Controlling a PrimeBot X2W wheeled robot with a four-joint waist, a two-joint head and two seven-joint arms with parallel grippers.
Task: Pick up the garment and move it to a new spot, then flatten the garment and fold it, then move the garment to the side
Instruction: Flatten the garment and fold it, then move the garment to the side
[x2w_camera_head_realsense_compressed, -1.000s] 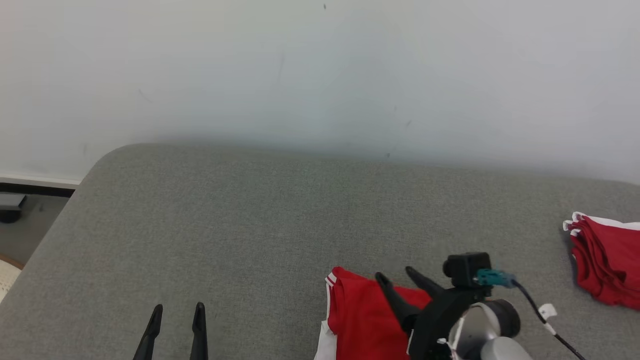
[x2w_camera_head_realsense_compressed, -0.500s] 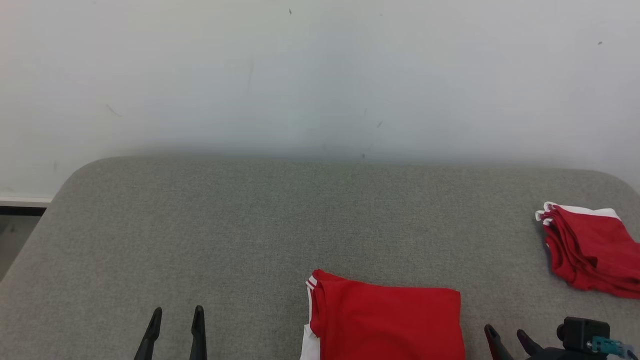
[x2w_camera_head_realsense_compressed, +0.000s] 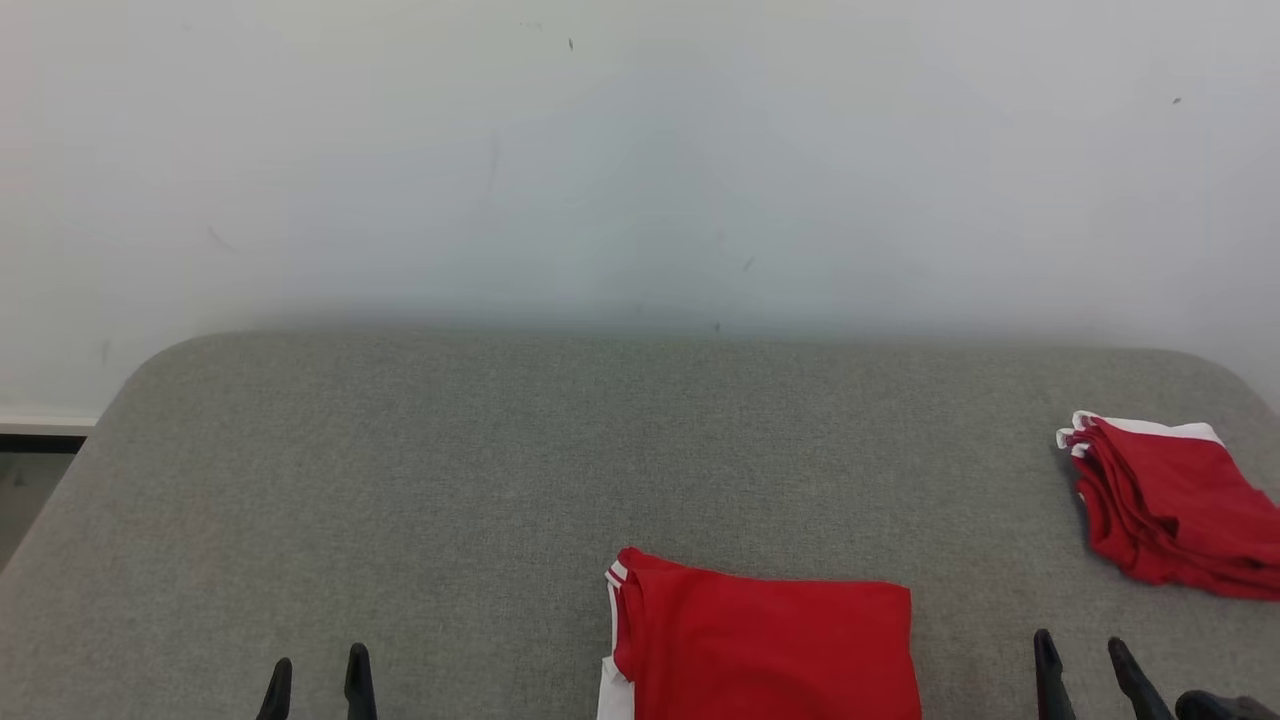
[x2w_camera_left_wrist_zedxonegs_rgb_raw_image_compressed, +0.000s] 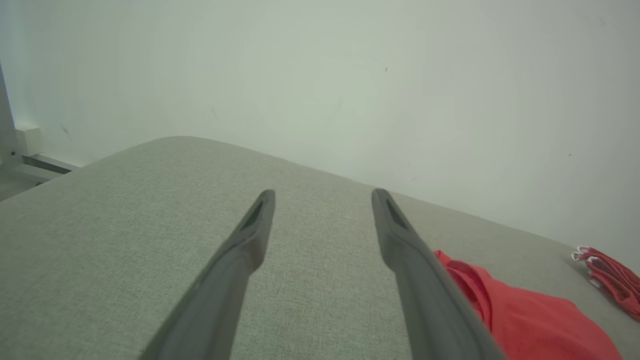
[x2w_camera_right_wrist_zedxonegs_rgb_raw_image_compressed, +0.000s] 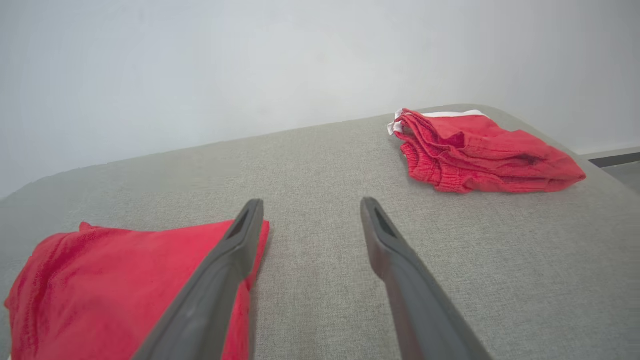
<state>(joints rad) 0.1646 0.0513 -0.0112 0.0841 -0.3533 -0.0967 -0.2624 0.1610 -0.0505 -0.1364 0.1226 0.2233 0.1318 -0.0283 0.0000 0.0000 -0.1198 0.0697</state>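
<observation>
The garment is red with white trim and lies folded flat on the grey cushioned surface, near its front edge at the centre. It also appears as the red garment at the lower right of the left wrist view and as the garment at the lower left of the right wrist view. My left gripper is open well to its left, over bare fabric, its fingers spread wide. My right gripper is open just right of the garment, holding nothing.
A pile of folded red clothes lies at the surface's right end. A white wall runs behind. The surface's rounded left corner drops to the floor.
My right gripper has drawn back from over the garment to the lower right, leaving it flat. The camera has shifted, and the left gripper sits lower in the view.
</observation>
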